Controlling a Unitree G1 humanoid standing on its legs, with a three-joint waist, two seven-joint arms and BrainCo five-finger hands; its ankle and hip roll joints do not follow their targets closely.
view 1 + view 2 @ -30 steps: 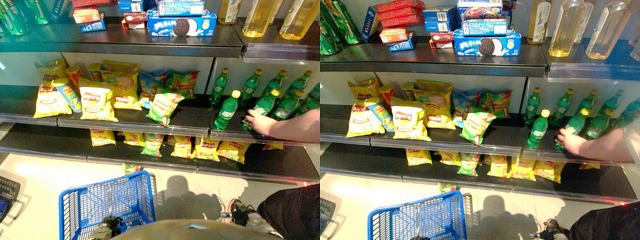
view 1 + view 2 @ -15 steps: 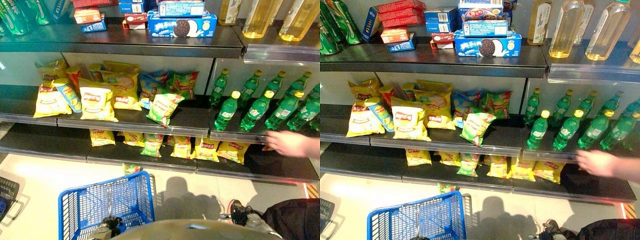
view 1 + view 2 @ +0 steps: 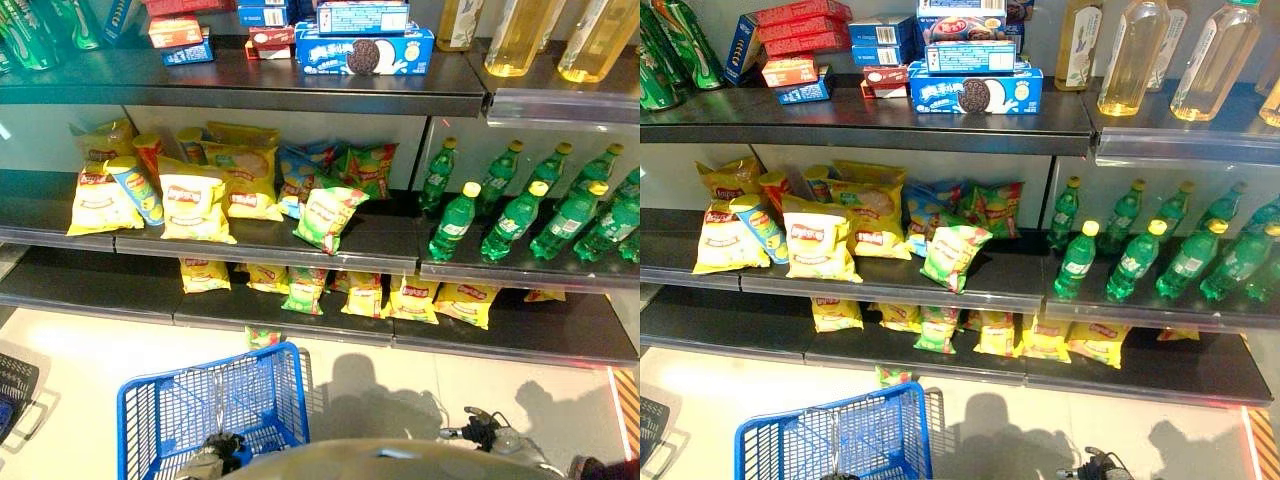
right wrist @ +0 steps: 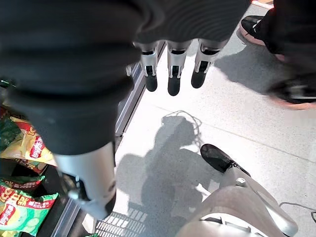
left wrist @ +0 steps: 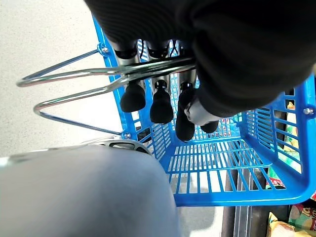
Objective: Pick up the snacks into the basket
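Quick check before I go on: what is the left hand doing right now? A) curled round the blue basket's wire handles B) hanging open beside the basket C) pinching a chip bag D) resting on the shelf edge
A: in the left wrist view the left hand has its fingers curled round the metal handles of the blue basket.

Bright overhead light; shadows on floor [image 3: 80,360].

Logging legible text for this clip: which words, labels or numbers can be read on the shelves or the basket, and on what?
No text is legible.
Chip bags: red logo patches, lettering too blurred to read.
Blue cookie box: white lettering, too small to read.
Green bottles: labels unreadable.
Blue basket: no text seen.
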